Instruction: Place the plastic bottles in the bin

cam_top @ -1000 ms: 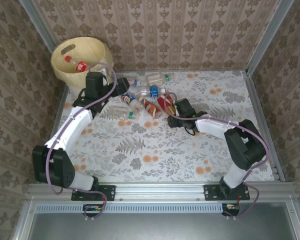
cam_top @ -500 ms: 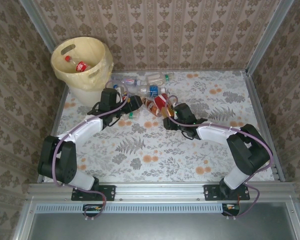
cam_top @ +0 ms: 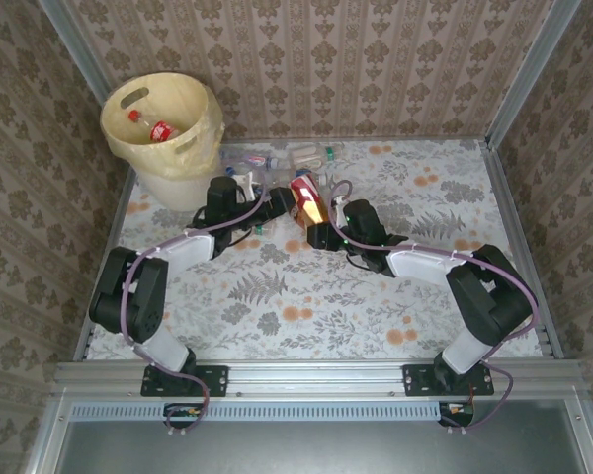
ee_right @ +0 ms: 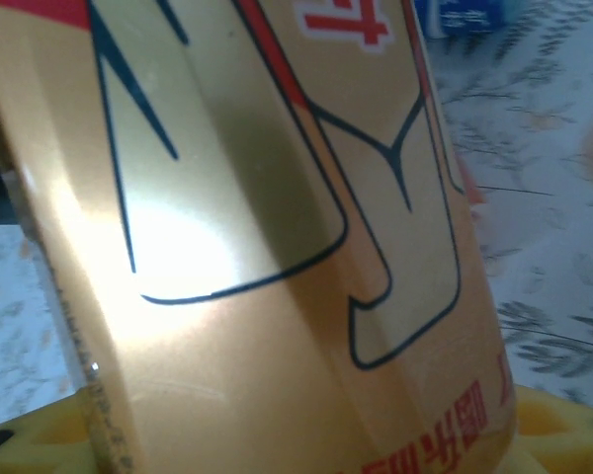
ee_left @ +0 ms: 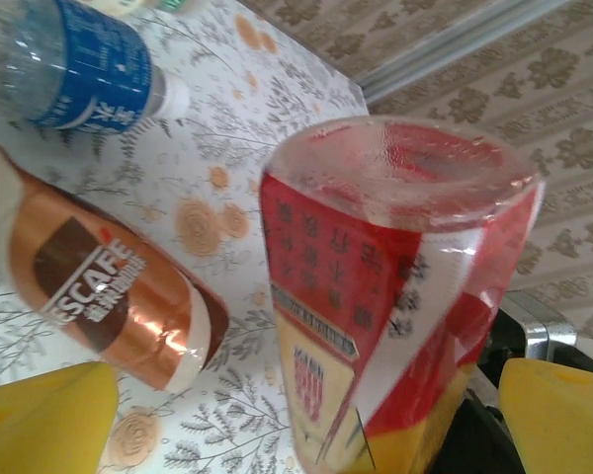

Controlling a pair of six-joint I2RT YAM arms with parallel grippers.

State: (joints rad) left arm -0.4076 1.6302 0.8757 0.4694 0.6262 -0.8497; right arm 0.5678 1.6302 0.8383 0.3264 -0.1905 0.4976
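Left gripper (cam_top: 275, 203) splayed, right gripper (cam_top: 315, 230) clamped — adjacent

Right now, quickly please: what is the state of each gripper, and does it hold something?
Left gripper: open, holding nothing.
Right gripper: closed on the red-and-gold labelled plastic bottle, lifted off the table.

Desk (cam_top: 306, 296): flat surface under a pale cloth printed with grey fern leaves and orange flowers.
Back wall (cam_top: 356, 69): rises from the far edge of the desk, papered in a beige-brown damask pattern.
Left wall (cam_top: 30, 197) and right wall (cam_top: 573, 178): same paper, flanking the desk.
Left post (cam_top: 71, 30) and right post (cam_top: 530, 71): aluminium, at the far corners of the desk.
Aluminium rail (cam_top: 316, 373): runs along the near edge of the desk.
Grey panel (cam_top: 316, 444): nearer than the rail, along the same desk edge.
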